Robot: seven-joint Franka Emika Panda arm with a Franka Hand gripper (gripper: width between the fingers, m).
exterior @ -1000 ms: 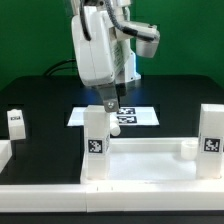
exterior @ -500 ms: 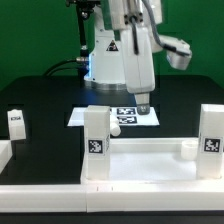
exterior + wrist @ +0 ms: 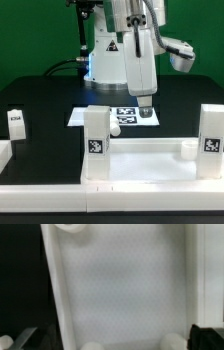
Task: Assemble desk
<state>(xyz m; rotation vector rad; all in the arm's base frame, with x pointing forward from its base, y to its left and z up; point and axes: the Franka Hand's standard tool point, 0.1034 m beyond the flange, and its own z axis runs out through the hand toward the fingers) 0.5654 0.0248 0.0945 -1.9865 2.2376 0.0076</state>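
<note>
The white desk tabletop (image 3: pixel 150 165) lies flat at the front of the black table. One tagged white leg (image 3: pixel 94 140) stands upright at its corner on the exterior view's left and another (image 3: pixel 210 134) at its corner on the right. A loose tagged leg (image 3: pixel 15 122) stands apart, far toward the exterior view's left. My gripper (image 3: pixel 147 112) hangs open over the tabletop, holding nothing. In the wrist view the tabletop (image 3: pixel 120 280) fills the frame, with a round socket (image 3: pixel 68 227) at one corner. The gripper (image 3: pixel 112 337) shows only its dark fingertips (image 3: pixel 20 336), set wide apart.
The marker board (image 3: pixel 100 116) lies flat on the table just behind the tabletop, partly hidden behind the gripper. A white border rail (image 3: pixel 6 152) runs along the exterior view's left edge and another along the front (image 3: pixel 60 192). The arm's white base (image 3: pixel 105 62) stands at the back.
The arm has swung toward the exterior view's right, carrying the gripper from above the left leg to above the tabletop's middle. In the last half second it dropped slightly. The jaws stayed open.
</note>
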